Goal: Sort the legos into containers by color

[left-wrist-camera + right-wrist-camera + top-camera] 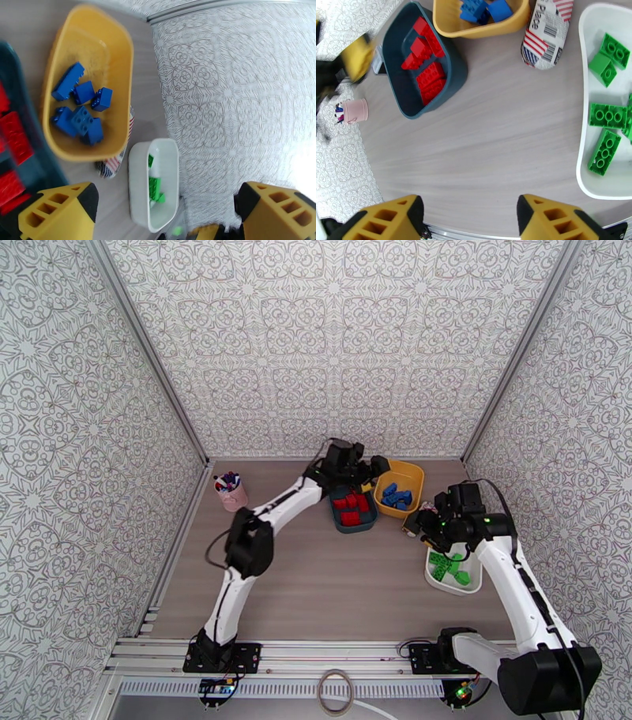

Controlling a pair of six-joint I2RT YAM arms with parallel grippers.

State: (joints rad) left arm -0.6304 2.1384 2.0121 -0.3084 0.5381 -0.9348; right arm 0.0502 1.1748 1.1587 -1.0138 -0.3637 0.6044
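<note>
Left hand: my fingers are spread wide with nothing between them. Blue legos lie in the yellow tub just ahead of it. Red legos are in the teal tub, close alongside one finger. Right hand: released, empty, over bare counter. Green legos sit in the white tub, ahead and off to its right.
</note>
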